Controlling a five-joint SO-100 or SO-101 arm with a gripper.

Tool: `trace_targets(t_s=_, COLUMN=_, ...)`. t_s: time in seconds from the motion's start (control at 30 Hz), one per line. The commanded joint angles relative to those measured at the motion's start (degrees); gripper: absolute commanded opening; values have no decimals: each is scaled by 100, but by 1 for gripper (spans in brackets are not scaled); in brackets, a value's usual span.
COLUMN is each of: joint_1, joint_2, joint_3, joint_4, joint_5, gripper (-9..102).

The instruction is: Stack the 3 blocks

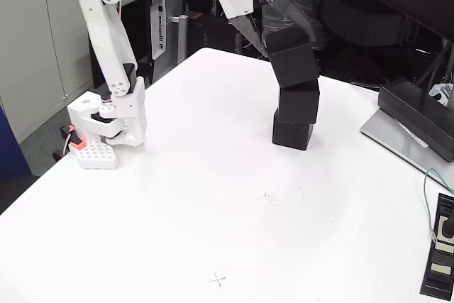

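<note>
We see all three blocks [296,94] stacked near the tabletop's [213,196] far edge. Our pincer [287,30] grips the tilted top one, unreleased

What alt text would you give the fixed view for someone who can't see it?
A white robot arm's claw holds the top matte black cube, tilted, on two stacked matte black cubes, the middle and the bottom, on a white table. A flat black labelled device lies at the table's right edge.

white table [213,211] | flat black labelled device [441,250] at right edge | monitor base [411,122] far right
</note>
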State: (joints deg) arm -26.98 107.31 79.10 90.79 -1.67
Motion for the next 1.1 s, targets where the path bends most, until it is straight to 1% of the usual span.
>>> trace_targets(t_s=0.0, joint_1=-35, joint_2=185, joint_3=18, joint_4=-9, joint_5=44, gripper=-1)
trace_targets(t_s=0.67, joint_1=-44, joint_2=149, joint_3=18, joint_4=-44, joint_5=35, gripper=-1)
trace_targets(t_s=0.93, joint_1=-571, joint_2=149, joint_3=18, joint_4=-44, joint_5=35, gripper=-1)
trace_targets(t_s=1.07, joint_1=-563, joint_2=149, joint_3=18, joint_4=-44, joint_5=35, gripper=-1)
